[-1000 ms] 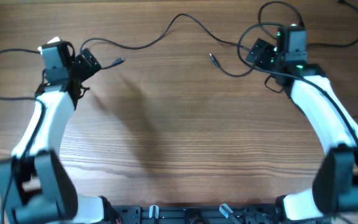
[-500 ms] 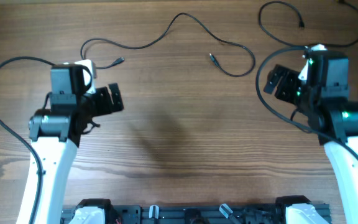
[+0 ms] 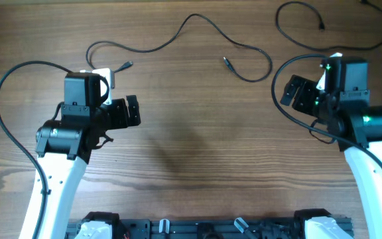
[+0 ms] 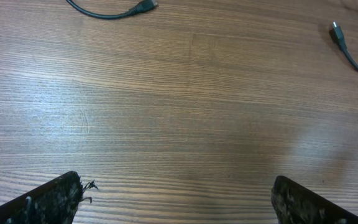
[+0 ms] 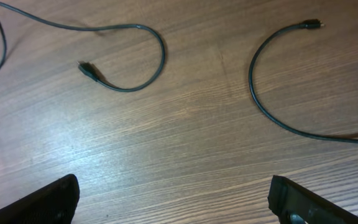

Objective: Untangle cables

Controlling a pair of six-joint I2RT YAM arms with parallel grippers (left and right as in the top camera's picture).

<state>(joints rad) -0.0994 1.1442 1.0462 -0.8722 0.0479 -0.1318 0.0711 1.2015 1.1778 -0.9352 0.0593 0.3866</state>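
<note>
From overhead, the left gripper (image 3: 133, 111) hangs at 9 o'clock over the wooden table (image 3: 204, 153), jaws spread wide and empty. The right gripper (image 3: 296, 93), at 3 o'clock, is likewise spread and holds nothing. The long cable (image 3: 191, 16) snakes across 12 o'clock. The second cable (image 3: 277, 14) curls at 1 o'clock, apart from it.

In the left wrist view, the long cable (image 4: 145, 5) shows plugs at 11 and 2 o'clock, beyond the parted jaws.

In the right wrist view, the long cable (image 5: 164, 56) loops at 11 o'clock. The second cable (image 5: 252, 81) arcs at 2 o'clock, and the two do not touch.
</note>
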